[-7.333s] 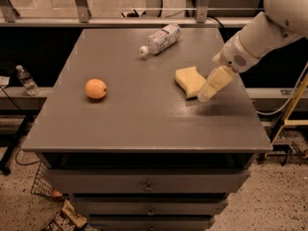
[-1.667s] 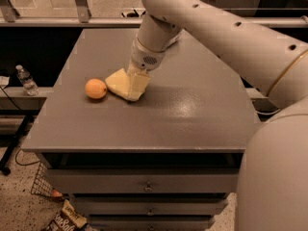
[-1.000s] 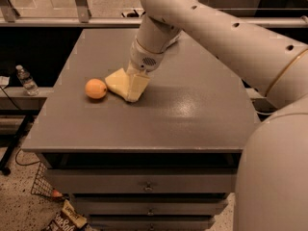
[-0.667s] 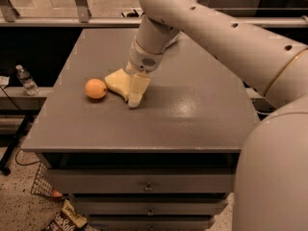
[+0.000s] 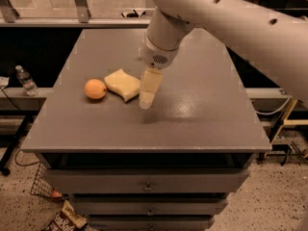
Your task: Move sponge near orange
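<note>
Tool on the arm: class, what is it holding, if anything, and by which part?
Nothing, it seems. The tool hangs beside the sponge, which lies flat on the table next to the orange.

Large white robot arm (image 5: 231, 18): cut off by the top and right edges of the frame.
Cream-coloured gripper (image 5: 146, 101), centre of frame: meets the right edge of the pale yellow wavy-edged foam sponge (image 5: 121, 83); touching or apart, cannot tell.
Grey metal drawer table (image 5: 202, 109): lowest drawer cropped by the bottom edge.
Dark snack packet (image 5: 65, 220), lower left: cropped, print unreadable.
Wire basket (image 5: 41, 186): partly hidden behind the table.
Small clear plastic bottle (image 5: 26, 80), left: label too small to read.
</note>
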